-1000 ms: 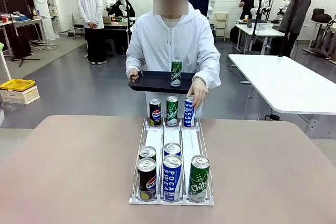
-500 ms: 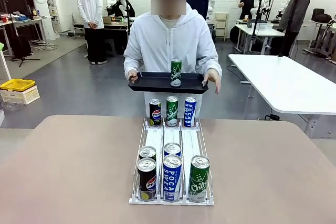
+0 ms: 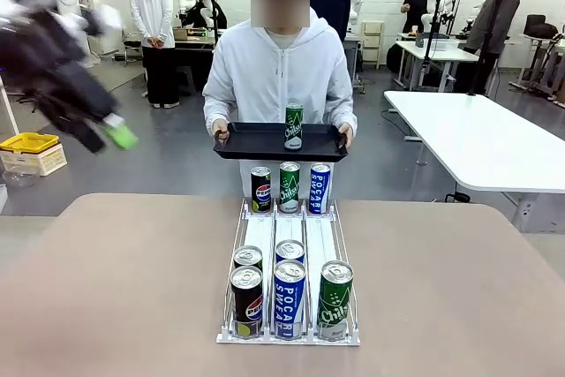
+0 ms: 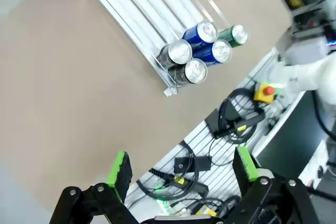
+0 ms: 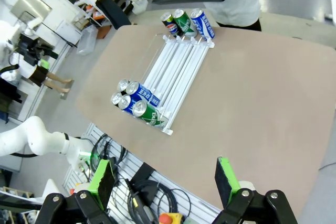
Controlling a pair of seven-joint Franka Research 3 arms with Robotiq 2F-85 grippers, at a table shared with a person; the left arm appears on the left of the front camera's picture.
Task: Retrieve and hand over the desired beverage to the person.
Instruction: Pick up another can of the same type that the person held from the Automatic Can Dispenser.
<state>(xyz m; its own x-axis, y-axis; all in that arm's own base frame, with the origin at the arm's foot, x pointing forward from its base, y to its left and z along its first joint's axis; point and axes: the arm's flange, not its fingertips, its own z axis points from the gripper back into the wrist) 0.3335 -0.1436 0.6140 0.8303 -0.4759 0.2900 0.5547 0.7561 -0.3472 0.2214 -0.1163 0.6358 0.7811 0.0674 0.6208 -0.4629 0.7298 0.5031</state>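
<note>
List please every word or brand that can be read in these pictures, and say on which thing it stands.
"POCARI SWEAT": down the near blue can, middle lane of the rack.
"POCARI": far blue can.
"Chils", partly: near green can; the same script on the green can on the tray can be read too.
Round logo, wording too small: near black can, far black can.

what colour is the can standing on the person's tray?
Green with white lettering; the can on the black tray shows best in the front view.
</note>
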